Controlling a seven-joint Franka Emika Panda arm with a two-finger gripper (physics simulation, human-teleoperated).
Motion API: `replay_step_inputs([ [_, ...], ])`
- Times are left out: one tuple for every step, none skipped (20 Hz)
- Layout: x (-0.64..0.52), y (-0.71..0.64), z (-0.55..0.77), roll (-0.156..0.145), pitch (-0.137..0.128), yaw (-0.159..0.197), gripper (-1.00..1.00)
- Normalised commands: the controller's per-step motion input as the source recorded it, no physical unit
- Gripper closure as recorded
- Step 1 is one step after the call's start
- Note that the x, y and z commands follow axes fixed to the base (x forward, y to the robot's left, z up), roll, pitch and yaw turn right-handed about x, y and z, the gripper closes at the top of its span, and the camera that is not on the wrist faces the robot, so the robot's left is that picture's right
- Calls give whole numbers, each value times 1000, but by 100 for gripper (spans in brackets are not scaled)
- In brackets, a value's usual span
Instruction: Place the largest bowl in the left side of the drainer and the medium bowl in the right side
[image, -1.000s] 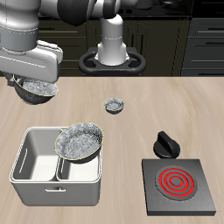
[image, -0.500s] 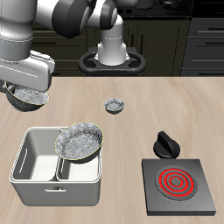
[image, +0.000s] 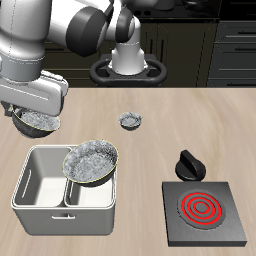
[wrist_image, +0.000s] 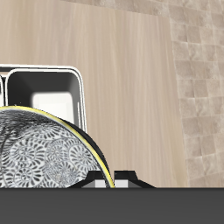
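My gripper (image: 36, 112) is shut on the rim of the medium bowl (image: 38, 123), a grey speckled bowl hanging just above and behind the back corner of the drainer (image: 60, 216). In the wrist view the medium bowl (wrist_image: 44, 157) fills the near field, with the white drainer (wrist_image: 79, 92) beyond it. The largest bowl (image: 90, 161) leans tilted in the drainer's right side, its rim resting over the centre wall. The compartment beside it holds nothing. My fingers are hidden behind the hand in the exterior view.
A tiny grey bowl (image: 130, 121) sits on the table farther back, near the middle. A black stove plate with a red coil (image: 205, 210) lies near the front edge, with a black knob-like object (image: 189, 165) just behind it.
My gripper has carried the medium bowl lower and nearer the table's front edge, closer to the drainer's back corner. The arm has swung round above it. The largest bowl has not moved.
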Motion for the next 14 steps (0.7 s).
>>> replay_step_inputs([
  [79, 34, -331, -88, 48, -1, 100],
  [-70, 117, -127, 55, -3, -13, 100],
  [48, 24, -240, 17, 5, 48, 100],
  [60, -136, -228, -91, 38, -9, 100],
  [45, 0, -232, 52, 29, 1, 100],
  [48, -121, -187, -1, 14, 67, 100],
  [17, -73, -165, -33, 32, -13, 100],
  [80, -136, -496, -42, 39, 75, 100],
  [-10, -26, -171, 32, 29, -6, 100],
  [3, -79, -203, -20, 7, 54, 100],
  [32, 20, -163, 19, 42, 1, 100],
  [14, -257, -154, -56, 32, 29, 100],
  [2, -101, -52, -59, -2, 19, 100],
  [-6, 150, -155, -15, 2, 42, 100],
])
